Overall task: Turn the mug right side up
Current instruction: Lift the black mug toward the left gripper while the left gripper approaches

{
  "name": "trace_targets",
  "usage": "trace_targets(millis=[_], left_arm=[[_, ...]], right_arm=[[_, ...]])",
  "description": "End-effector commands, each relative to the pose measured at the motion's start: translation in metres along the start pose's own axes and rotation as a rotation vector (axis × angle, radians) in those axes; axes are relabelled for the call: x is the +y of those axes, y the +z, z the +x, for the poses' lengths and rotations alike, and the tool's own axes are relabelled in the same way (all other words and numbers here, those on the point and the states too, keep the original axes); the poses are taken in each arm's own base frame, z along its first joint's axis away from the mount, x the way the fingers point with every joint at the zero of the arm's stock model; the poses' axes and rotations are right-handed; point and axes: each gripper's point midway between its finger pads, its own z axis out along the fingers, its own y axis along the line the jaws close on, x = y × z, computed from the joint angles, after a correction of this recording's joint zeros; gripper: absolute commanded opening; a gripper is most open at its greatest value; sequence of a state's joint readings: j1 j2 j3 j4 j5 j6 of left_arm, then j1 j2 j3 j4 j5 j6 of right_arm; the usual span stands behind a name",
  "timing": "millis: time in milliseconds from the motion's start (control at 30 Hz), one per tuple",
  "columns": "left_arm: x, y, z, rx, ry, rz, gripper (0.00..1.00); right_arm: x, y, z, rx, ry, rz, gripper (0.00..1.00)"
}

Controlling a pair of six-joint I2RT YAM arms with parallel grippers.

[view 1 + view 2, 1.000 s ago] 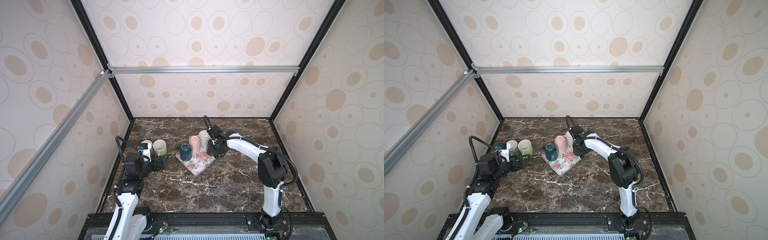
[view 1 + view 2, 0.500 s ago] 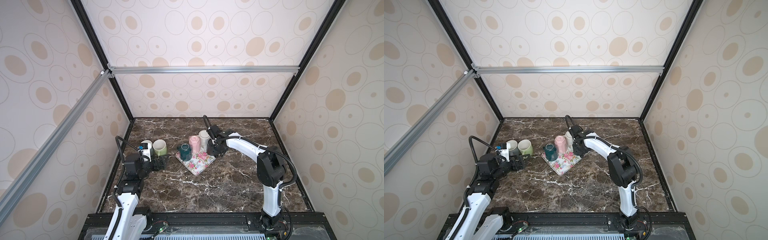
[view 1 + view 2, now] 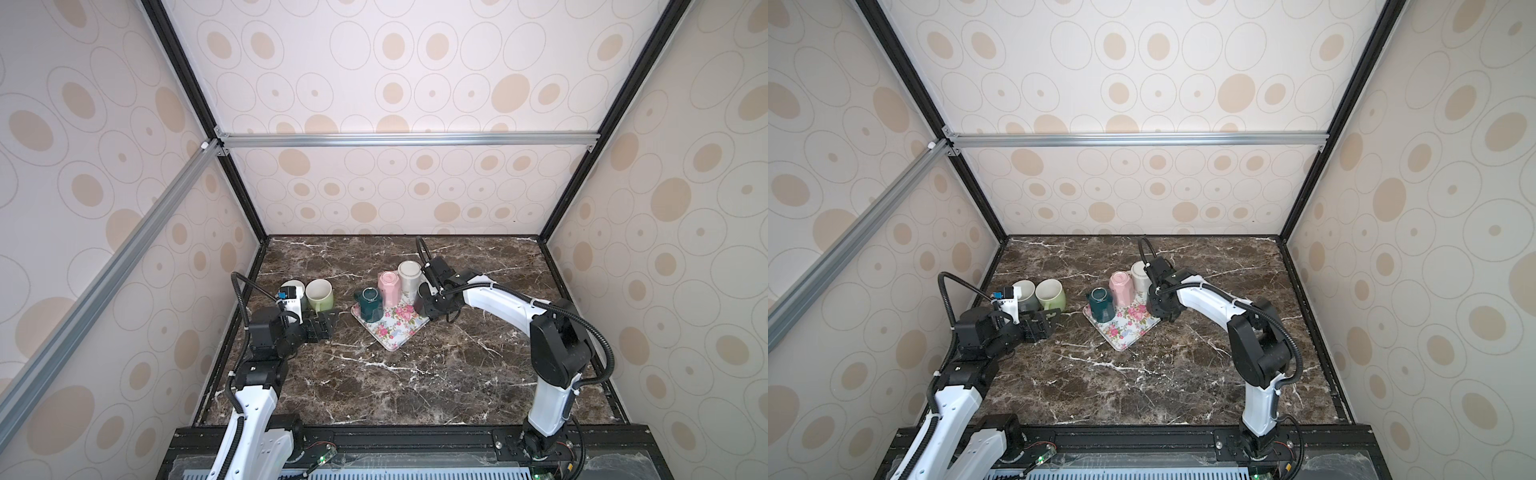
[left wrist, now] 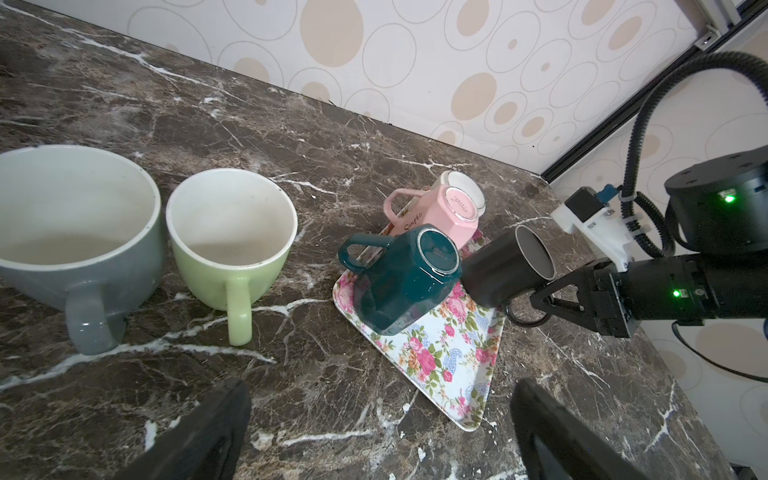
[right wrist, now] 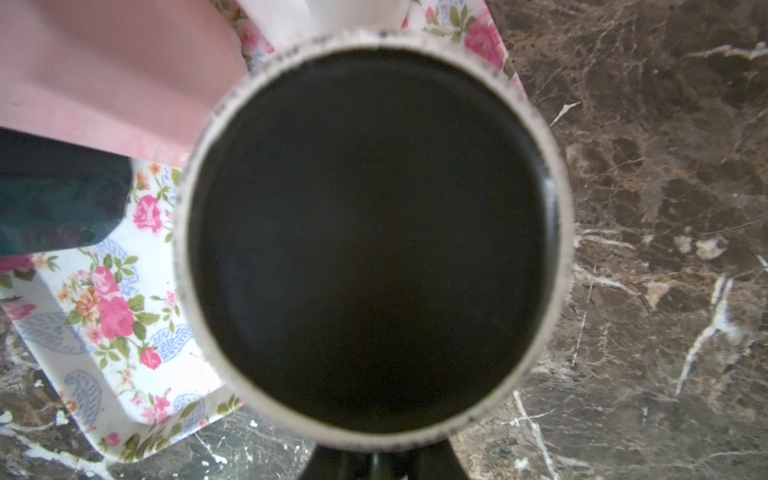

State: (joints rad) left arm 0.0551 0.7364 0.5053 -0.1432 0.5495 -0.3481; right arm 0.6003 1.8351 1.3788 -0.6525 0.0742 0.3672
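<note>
A black mug (image 4: 505,270) hangs tilted over the right corner of the floral tray (image 4: 449,374), its ringed bottom (image 5: 374,232) facing the right wrist camera. My right gripper (image 4: 536,299) is shut on the mug's handle; in both top views the mug (image 3: 420,302) (image 3: 1152,305) shows dark under the gripper (image 3: 432,305). My left gripper (image 4: 380,419) stands open over bare marble, near the tray's left corner. In a top view it (image 3: 322,326) lies low at the left, just in front of two upright mugs.
On the tray, a teal mug (image 4: 411,282), a pink mug (image 4: 432,216) and a cream mug (image 4: 465,187) stand upside down. A green mug (image 4: 228,249) and a grey mug (image 4: 62,232) stand upright on the marble at the left. Walls close in on three sides.
Almost nothing: the right arm's elbow has shifted slightly while the black mug stays held at the tray's corner. The left arm has not moved.
</note>
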Motion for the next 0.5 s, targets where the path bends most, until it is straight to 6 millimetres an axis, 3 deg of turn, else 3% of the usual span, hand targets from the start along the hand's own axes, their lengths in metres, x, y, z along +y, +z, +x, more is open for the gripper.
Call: trace_targets(millis=[0, 267, 467], left_arm=[[-0.005, -0.001, -0.006, -0.020, 0.013, 0.021, 0.98], [-0.002, -0.004, -0.011, -0.026, -0.007, -0.012, 0.99], [-0.031, -0.019, -0.029, -0.081, -0.125, 0.099, 0.98]], right_arm=[[0.005, -0.008, 0.011, 0.009, 0.053, -0.053, 0.00], [0.013, -0.011, 0.010, -0.018, 0.062, -0.111, 0.00], [0.018, -0.020, 0.004, -0.045, 0.063, -0.146, 0.00]])
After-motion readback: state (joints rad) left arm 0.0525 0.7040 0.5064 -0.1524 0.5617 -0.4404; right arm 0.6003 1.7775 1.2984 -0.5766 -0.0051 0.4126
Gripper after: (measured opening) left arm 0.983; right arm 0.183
